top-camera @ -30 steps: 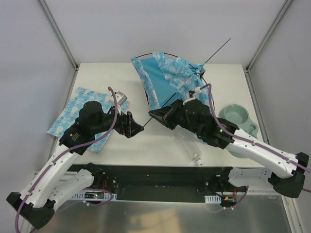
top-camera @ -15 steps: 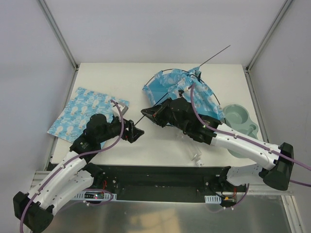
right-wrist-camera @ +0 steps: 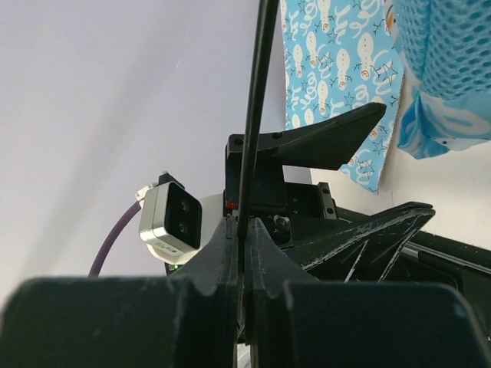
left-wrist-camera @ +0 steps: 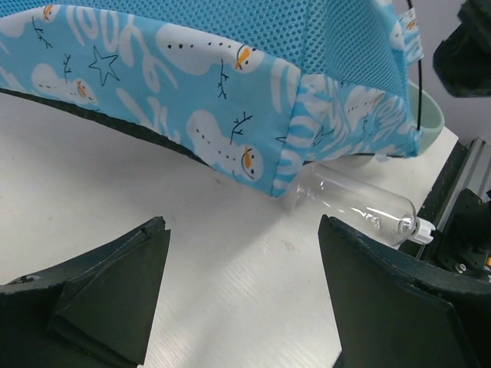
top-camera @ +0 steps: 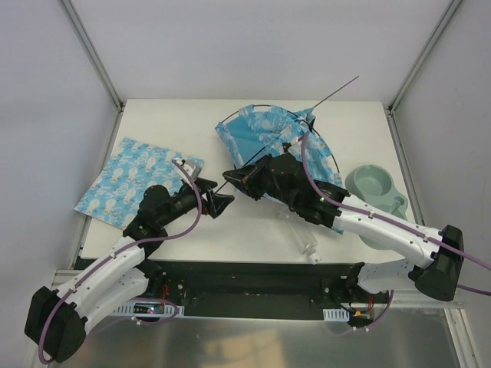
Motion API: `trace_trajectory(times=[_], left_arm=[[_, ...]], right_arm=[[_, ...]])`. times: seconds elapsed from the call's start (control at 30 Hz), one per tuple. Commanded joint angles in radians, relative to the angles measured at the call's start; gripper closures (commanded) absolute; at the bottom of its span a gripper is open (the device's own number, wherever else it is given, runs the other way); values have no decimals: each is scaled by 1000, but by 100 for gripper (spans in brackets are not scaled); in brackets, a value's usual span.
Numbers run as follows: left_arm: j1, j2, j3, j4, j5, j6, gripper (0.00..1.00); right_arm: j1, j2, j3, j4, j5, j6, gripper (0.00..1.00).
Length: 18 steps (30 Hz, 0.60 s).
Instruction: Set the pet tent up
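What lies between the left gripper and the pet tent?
Only bare table before the pet tent, in the left wrist view; a clear bottle lies off right.

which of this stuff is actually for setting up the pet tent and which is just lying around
For the job: pet tent; its black pole, clamped in the right gripper; the open left gripper nearby.
Lying about: printed mat; green bowl; clear bottle.

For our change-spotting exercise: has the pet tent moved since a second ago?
Yes. From above, the pet tent shifted toward the near side: its fabric overlapped the table's far edge, now lies inside it.
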Motion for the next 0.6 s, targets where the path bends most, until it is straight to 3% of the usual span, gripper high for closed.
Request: trace_trajectory(times=[0.0,0.57], left_arm=[[-12,10,-24,210,-4,36,19],[-12,57,8,281,7,44,15]], right_arm=[[-8,-17,25,74,-8,18,100],[-39,-25,60,105,-49,38,100]])
